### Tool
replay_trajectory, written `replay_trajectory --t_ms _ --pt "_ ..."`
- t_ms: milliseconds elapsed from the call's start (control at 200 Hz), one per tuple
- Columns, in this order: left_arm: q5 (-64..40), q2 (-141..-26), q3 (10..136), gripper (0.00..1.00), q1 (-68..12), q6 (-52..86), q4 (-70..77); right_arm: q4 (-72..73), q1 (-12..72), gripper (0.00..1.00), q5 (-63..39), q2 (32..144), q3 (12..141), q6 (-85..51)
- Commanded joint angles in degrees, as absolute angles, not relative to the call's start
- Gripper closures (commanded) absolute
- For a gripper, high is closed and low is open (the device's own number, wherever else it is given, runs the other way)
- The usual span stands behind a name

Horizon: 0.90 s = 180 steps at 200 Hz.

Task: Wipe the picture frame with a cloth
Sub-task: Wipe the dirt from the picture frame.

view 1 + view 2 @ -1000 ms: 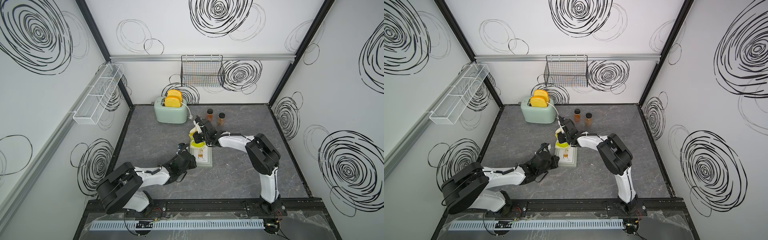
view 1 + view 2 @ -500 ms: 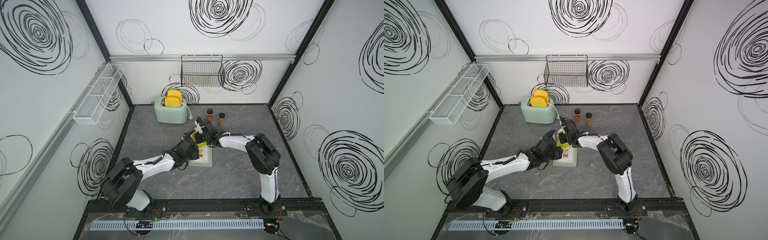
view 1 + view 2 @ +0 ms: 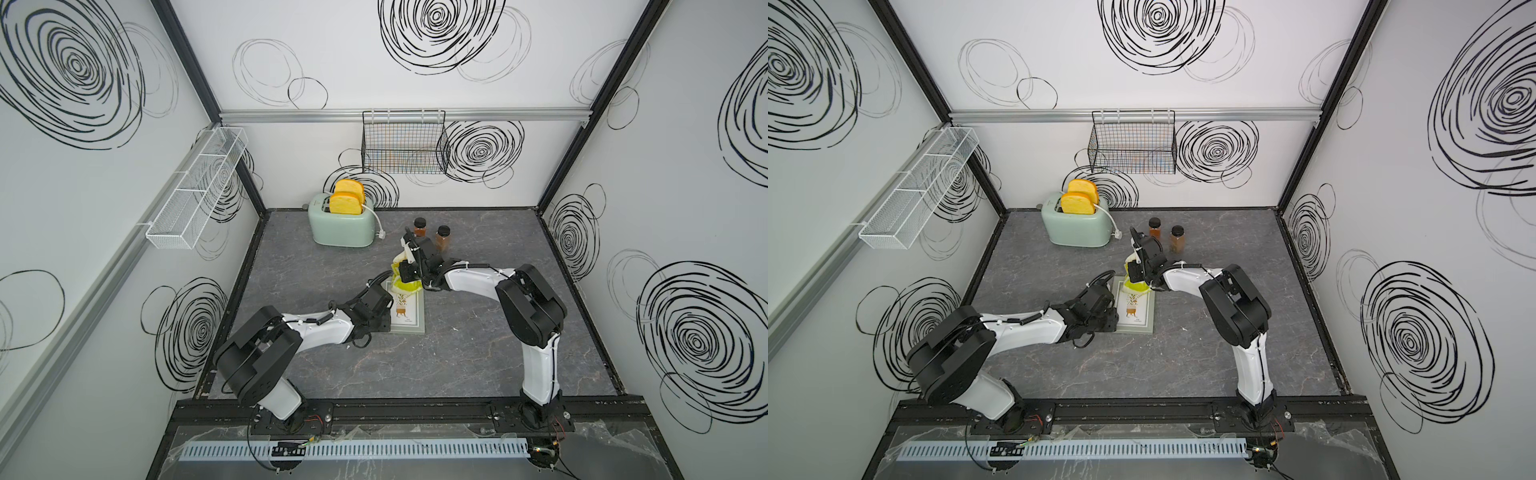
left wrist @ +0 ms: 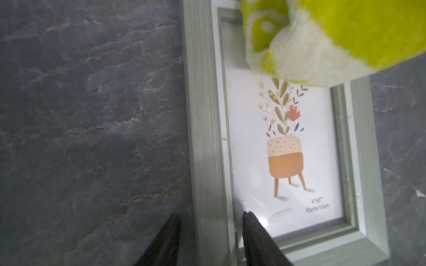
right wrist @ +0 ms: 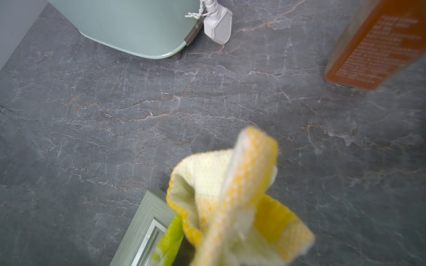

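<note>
The picture frame point(image 3: 408, 308) lies flat on the grey tabletop point(image 3: 457, 365), about the middle of the floor, its long sides running near to far. To its right and on its near side the tabletop is bare out to the black edging. On the far side there is less room: the mint toaster point(image 3: 341, 224) with two slices of toast stands against the back wall to the far left, its white plug point(image 5: 217, 26) lying beside it, and two amber jars point(image 3: 442, 237) stand just beyond my right arm.

My left end effector point(image 4: 209, 241) sits at the frame's near left corner. In the left wrist view its two dark fingers point(image 4: 258, 239) stand apart and straddle the frame's left rail, one tip over the bare tabletop outside the rail, the other over the glass just inside it. I cannot tell whether they press on the rail or only bracket it.

My right end effector point(image 3: 409, 270) hangs over the frame's far end, clamped together on the cloth point(image 3: 405, 282). The cloth is bunched; its yellow-green bulk droops onto the far part of the frame and covers the top of the plant drawing point(image 4: 284, 147), while the pot and the small printed size text below it show. In the right wrist view the striped cream-and-orange edge point(image 5: 244, 182) sticks up from the grip, and the frame's far left corner point(image 5: 147, 221) shows just beside the cloth.
</note>
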State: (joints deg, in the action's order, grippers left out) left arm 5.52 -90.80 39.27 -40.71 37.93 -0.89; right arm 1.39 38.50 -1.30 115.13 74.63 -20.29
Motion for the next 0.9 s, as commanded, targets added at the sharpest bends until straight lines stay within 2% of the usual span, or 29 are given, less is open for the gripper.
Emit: replay_trajectory --t_ms 0,85,175,365,515,895 --pt "3.8 -93.9 38.2 0.69 -40.4 37.6 -0.1 0.2 39.1 1.00 -2.4 114.7 77.7 -20.0" --pt "3.6 -94.0 37.8 0.80 -40.6 38.0 -0.2 -0.7 39.9 1.00 -2.9 115.7 79.8 -19.8" --pt "3.9 -93.4 36.9 0.84 -41.1 38.9 -0.9 -2.0 41.1 1.00 -3.1 117.3 82.6 -19.4" --pt "4.0 -92.0 35.3 0.85 -42.5 41.8 -1.7 -3.9 43.1 1.00 -2.5 121.1 84.8 -20.6" --pt "4.6 -90.4 34.2 0.85 -44.0 45.0 -2.2 -2.3 42.8 1.00 -1.0 121.2 80.3 -22.6" --pt "9.6 -90.3 34.8 0.85 -45.6 48.0 -6.3 -0.8 36.4 1.00 5.6 108.6 62.3 -21.5"
